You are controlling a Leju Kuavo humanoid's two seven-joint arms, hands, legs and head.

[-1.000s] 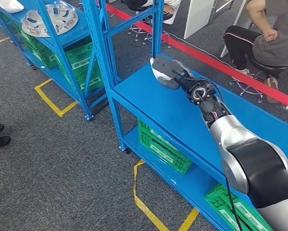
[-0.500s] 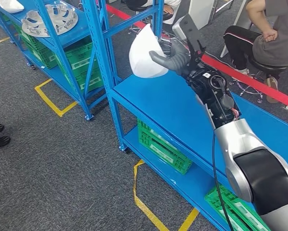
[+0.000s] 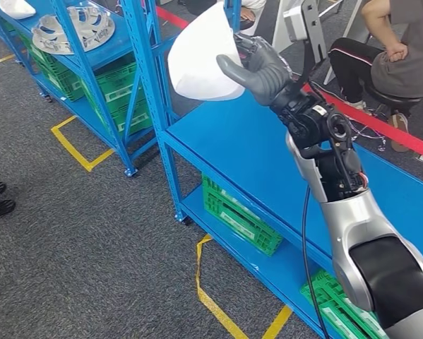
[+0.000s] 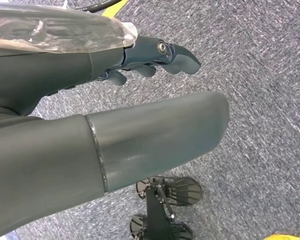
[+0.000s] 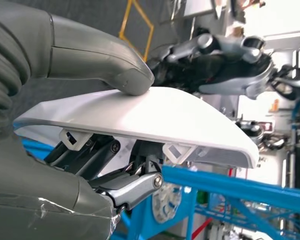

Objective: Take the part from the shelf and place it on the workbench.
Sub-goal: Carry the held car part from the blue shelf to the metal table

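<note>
Head view: white part [image 3: 201, 60] in right hand [image 3: 260, 67].

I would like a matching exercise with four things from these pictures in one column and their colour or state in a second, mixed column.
Things:
1. white part
2. shelf frame
3. crates
4. left hand

States:
A. green, on the lower shelf levels
B. blue
C. held by the right hand, above the shelf board
D. holds nothing, above grey carpet

Pairs: 1-C, 2-B, 3-A, 4-D
</note>
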